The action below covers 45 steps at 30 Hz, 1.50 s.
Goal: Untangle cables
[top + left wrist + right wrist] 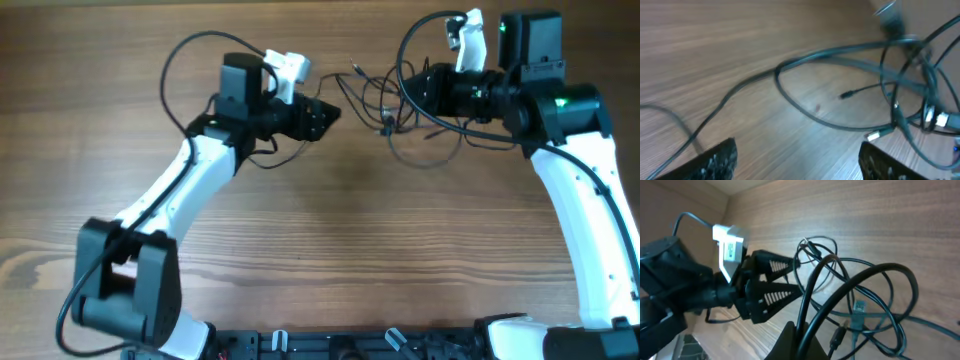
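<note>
Overhead: early in untangling; cables [388, 120] knotted just ahead of left gripper [325, 115], spread wide, empty; right gripper [412, 90] among the loops, clamped or not cannot tell; next, probably pinching one strand and drawing outward.

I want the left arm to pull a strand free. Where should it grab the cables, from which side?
Likely the cables' wide loop, near arc: it hangs in the air, clear of the knot. Come in from the left side, open left gripper straddling it.
</note>
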Tool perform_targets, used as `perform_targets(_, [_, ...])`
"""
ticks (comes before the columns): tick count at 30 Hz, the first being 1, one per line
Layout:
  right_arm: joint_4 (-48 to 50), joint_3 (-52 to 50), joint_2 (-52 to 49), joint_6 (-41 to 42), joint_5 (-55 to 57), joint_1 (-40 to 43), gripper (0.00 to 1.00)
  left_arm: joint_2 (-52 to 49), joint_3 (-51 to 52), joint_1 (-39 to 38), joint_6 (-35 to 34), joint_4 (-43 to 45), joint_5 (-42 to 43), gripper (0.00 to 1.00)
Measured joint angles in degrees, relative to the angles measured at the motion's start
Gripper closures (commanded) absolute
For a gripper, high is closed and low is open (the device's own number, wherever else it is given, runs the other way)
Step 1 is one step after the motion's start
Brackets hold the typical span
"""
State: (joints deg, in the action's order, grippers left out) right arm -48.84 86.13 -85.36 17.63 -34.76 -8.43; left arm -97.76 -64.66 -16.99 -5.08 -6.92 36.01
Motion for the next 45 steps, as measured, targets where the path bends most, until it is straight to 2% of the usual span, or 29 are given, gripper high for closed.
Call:
perform_targets(4, [-1.1,0.0,0.0,0.0,0.0,0.0,0.96,-0.7,0.2,-1.6,0.0,9.7,9.0,0.19])
perform_targets(9, [-1.3,0.0,0.0,0.0,0.0,0.0,0.96,-0.7,0.2,-1.8,0.0,10.8,15.0,0.17])
perform_targets(24, [-1.3,0.0,0.0,0.3,-2.6,-2.5,0.96,-2.6,0.2,-1.8,0.0,13.4,14.6,0.18])
perform_targets(27, [-1.3,0.0,0.0,0.3,-2.7,-2.5,0.96,-2.9,0.2,-2.3,0.0,13.9,14.2,0.26])
perform_targets(29, [-1.1,0.0,0.0,0.3,-3.0,-2.5,0.96,-2.9,0.2,-3.6,0.0,14.0,13.0,0.26])
perform_targets(31, [-0.8,0.0,0.0,0.3,-3.4,-2.5,0.96,-2.9,0.2,-4.9,0.0,14.1,11.1,0.41])
perform_targets(32, [-0.6,0.0,0.0,0.3,-3.6,-2.5,0.96,-2.9,0.2,-5.6,-0.2,14.6,10.2,0.63])
perform_targets(33, [-0.5,0.0,0.0,0.3,-3.8,-2.5,0.96,-2.9,0.2,-5.9,0.1,15.0,9.7,0.94])
perform_targets(40, [-0.5,0.0,0.0,0.3,-2.3,-2.5,0.96,-2.9,0.2,-3.8,-1.2,13.5,4.3,0.96])
perform_targets(45, [-5.8,0.0,0.0,2.1,12.3,-2.7,0.96,-2.9,0.1,6.1,-1.7,5.4,3.9,0.96])
